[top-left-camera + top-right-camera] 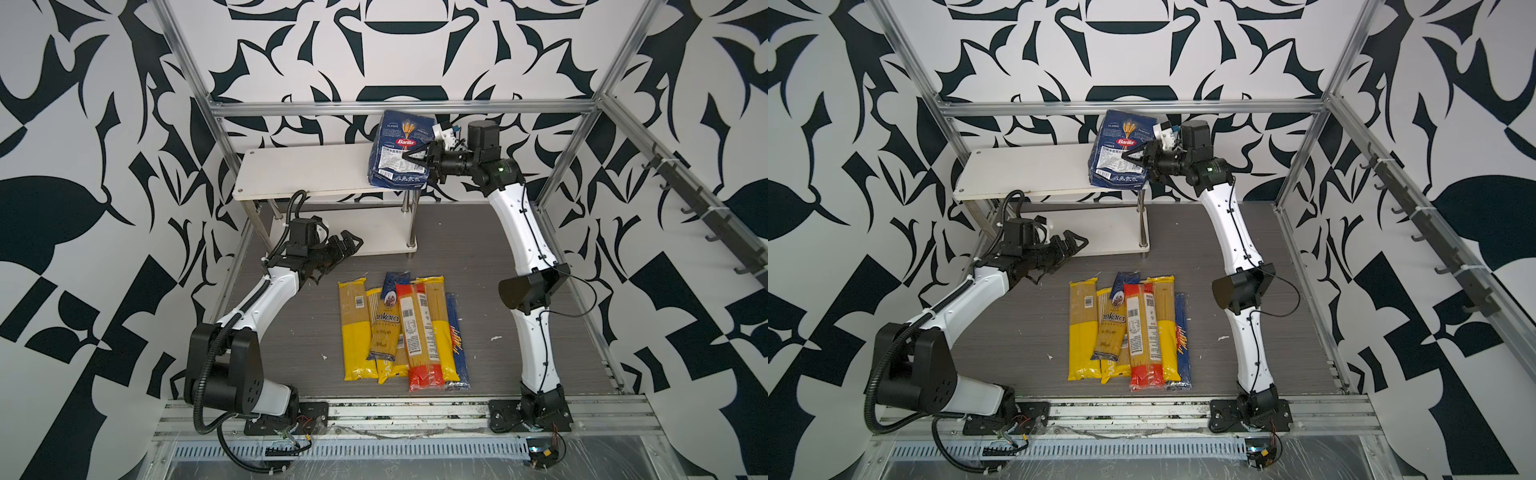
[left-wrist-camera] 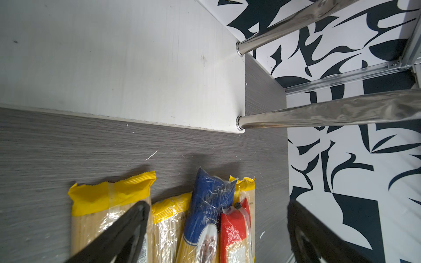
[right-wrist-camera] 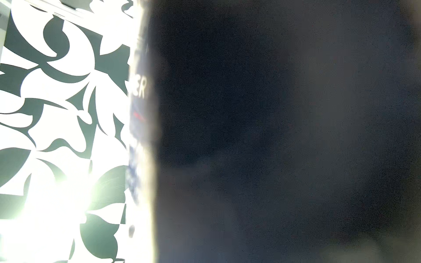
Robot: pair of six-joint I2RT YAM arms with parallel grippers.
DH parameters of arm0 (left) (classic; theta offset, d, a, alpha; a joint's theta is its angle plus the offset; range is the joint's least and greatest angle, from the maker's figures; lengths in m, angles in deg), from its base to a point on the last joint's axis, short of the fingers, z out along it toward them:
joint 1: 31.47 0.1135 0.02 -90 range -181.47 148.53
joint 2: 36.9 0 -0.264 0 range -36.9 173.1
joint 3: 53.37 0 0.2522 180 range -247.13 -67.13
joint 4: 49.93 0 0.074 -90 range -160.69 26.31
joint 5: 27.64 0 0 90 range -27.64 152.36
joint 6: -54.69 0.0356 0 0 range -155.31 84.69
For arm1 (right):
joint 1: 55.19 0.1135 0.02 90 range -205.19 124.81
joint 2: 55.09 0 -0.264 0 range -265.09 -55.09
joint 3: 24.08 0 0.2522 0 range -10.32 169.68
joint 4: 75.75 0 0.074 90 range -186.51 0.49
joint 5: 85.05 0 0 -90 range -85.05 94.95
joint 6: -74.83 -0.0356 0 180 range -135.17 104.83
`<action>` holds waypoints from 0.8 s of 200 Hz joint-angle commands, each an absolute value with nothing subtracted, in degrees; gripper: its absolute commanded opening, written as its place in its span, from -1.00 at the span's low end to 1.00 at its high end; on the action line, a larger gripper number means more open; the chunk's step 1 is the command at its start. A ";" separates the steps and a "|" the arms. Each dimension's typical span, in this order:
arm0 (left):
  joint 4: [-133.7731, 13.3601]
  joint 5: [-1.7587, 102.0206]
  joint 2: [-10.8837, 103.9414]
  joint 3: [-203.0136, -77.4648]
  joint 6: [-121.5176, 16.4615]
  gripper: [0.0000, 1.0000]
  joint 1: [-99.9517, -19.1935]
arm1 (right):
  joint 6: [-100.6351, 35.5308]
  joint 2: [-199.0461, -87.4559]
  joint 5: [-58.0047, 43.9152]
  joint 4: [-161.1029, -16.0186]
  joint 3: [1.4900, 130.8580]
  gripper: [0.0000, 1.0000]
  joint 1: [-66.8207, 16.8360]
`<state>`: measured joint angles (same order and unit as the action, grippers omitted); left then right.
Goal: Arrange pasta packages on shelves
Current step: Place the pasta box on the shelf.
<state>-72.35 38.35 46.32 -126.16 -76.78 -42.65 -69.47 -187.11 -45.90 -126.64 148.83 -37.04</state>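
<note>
A two-armed robot works over a grey wood-grain counter (image 1: 299, 324), seen from above. At the back stands a small two-tier rack of shelves: an upper white board with rounded corners (image 1: 299, 170) and a lower white board (image 1: 374, 232), joined by chrome posts.

The right claw (image 1: 411, 158) is clenched on a wide dark-blue plastic Barilla pasta bag (image 1: 395, 133), gripping its side. The bag is upright but tilted, at the right end of the upper board, and its bottom edge is within that end. Whether it rests on the board or hangs just above it cannot be told. The right wrist view is almost wholly blocked by the dark bag.

The left claw (image 1: 351, 245) is spread wide and empty, hovering just in front of the lower board. On the counter, well apart from the rack, lies a pile of long narrow spaghetti packs in yellow, red and dark blue (image 1: 399, 328), some overlapping.

Risk: the soft bag may slump forward once released.
</note>
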 commanded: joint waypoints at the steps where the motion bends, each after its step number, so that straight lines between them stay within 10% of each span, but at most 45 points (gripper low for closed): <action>1: -73.18 36.04 47.04 -127.87 -75.47 0.95 -41.52 | -68.14 -183.28 -47.74 -115.79 151.54 -0.01 -36.82; 44: -73.18 35.44 46.33 -126.86 -75.65 0.95 -40.79 | -66.54 -181.78 -46.71 -117.44 149.85 0.67 -37.16; 160: -69.33 34.32 42.79 -121.02 -80.30 0.94 -40.70 | -59.09 -175.48 -44.44 -130.81 145.87 0.86 -41.46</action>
